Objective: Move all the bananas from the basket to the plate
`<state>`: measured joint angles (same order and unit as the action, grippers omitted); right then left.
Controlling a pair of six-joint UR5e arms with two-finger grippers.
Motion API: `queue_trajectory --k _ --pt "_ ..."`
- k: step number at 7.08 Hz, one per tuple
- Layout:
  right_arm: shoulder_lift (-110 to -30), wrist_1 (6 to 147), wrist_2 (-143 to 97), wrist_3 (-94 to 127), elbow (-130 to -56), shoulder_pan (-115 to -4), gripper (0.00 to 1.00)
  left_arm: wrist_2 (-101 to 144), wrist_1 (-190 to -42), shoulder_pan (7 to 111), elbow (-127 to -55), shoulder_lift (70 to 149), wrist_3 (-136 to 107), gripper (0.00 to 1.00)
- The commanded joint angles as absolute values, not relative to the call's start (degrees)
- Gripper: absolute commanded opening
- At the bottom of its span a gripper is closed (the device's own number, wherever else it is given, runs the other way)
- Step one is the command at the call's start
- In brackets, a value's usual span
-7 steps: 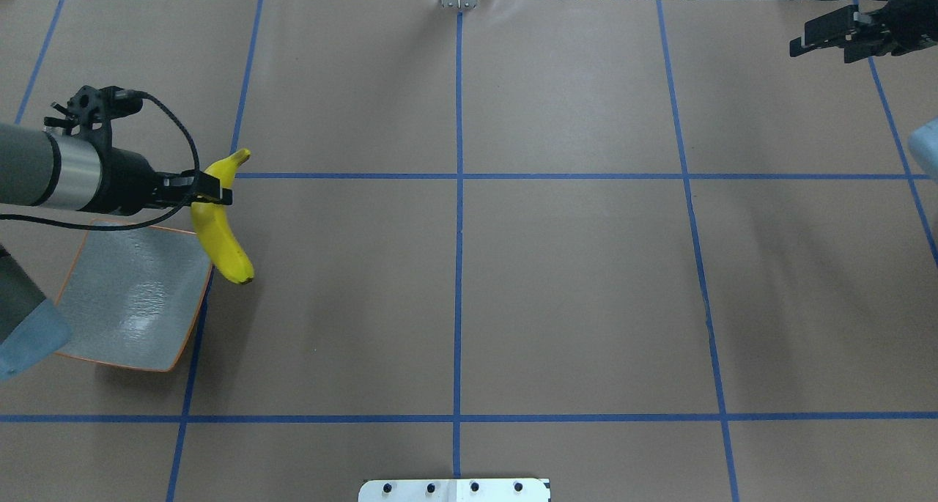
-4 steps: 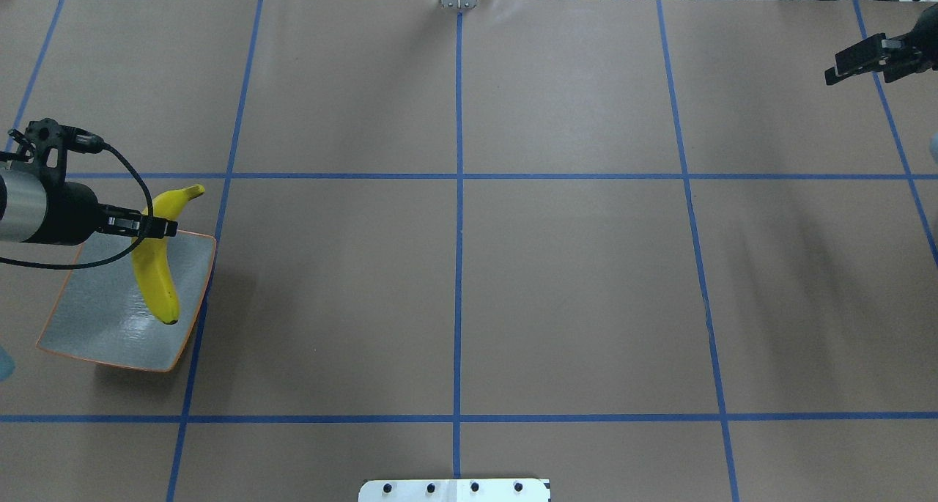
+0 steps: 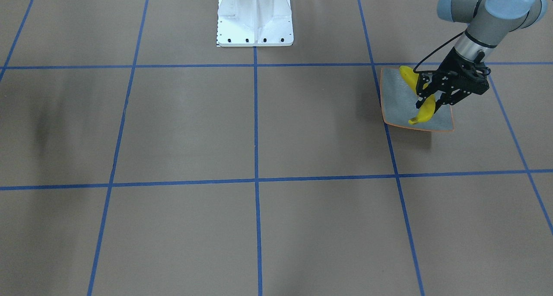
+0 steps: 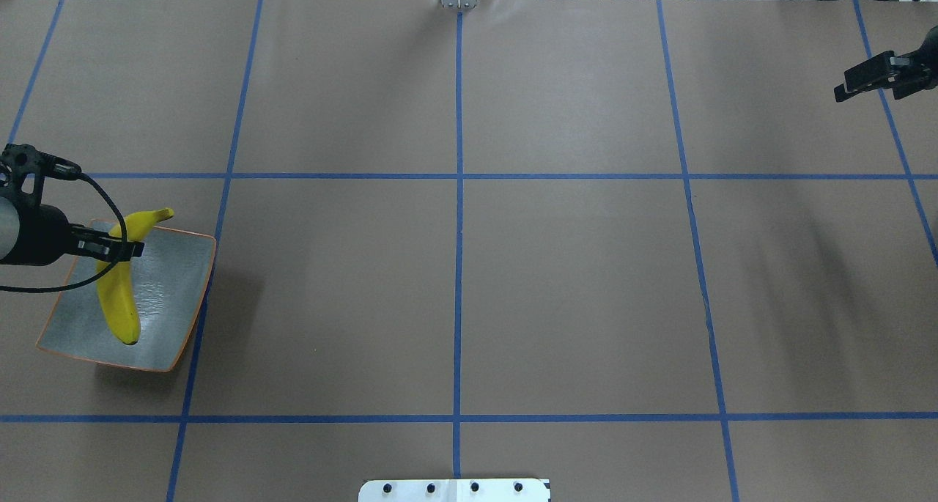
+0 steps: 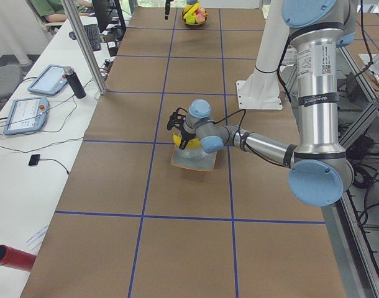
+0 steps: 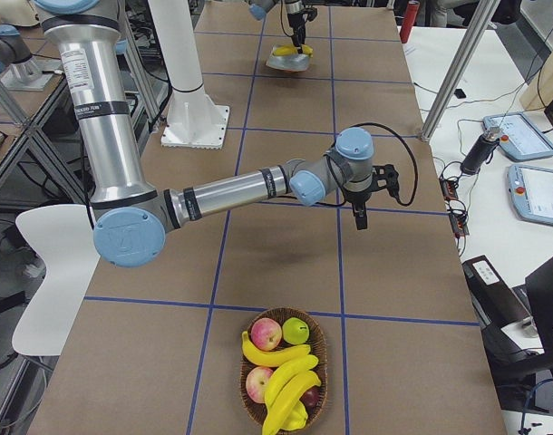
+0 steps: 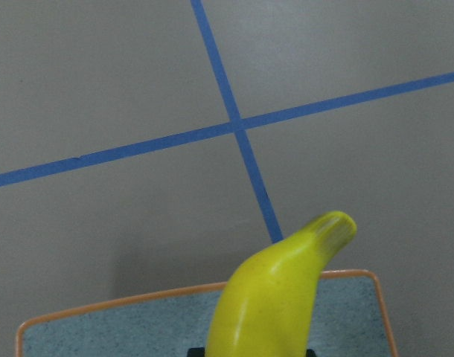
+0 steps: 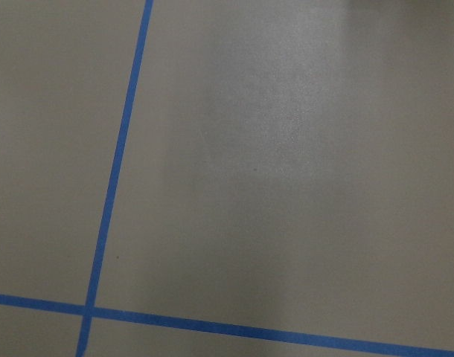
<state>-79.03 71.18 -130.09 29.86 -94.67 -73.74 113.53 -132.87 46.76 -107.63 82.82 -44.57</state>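
My left gripper (image 4: 130,251) is shut on a yellow banana (image 4: 119,300) around its upper third, and holds it over the plate (image 4: 172,289). The plate is square and grey-blue with an orange rim. In the front-facing view the banana (image 3: 425,110) hangs tilted, its lower tip just above the plate (image 3: 395,99); I cannot tell whether they touch. The left wrist view shows the banana's stem end (image 7: 286,290) above the plate's rim (image 7: 123,303). The basket (image 6: 281,367) at the table's right end holds more bananas (image 6: 290,381). My right gripper (image 4: 854,86) hovers open and empty at the far right.
Red and green apples (image 6: 267,333) lie in the basket with the bananas. Blue tape lines (image 4: 459,194) divide the brown table. The white robot base (image 3: 255,17) stands at the table's edge. Tablets and cables lie on a side bench (image 5: 28,112).
My left gripper has carried the banana left and towards the robot, from beside the plate to over it. The right gripper has drawn back to the right.
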Motion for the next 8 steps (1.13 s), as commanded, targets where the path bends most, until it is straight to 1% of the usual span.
queue_trajectory --k 1,2,7,8 --pt "-79.01 71.10 -130.17 29.88 -94.66 -73.74 1.00 113.38 -132.89 46.06 -107.49 82.00 -44.21 0.00" --pt "-78.93 71.02 -130.34 29.88 -94.40 -73.74 1.00 113.38 -132.89 45.36 -107.49 81.91 -44.30 0.99" --pt "-79.80 71.54 -129.73 29.71 -93.52 -73.83 1.00 115.13 -133.42 45.53 -108.54 81.65 -44.65 1.00" --pt "-80.50 71.63 -129.64 27.36 -92.82 -74.44 1.00 120.27 -133.16 46.66 -108.63 82.35 -44.65 1.00"
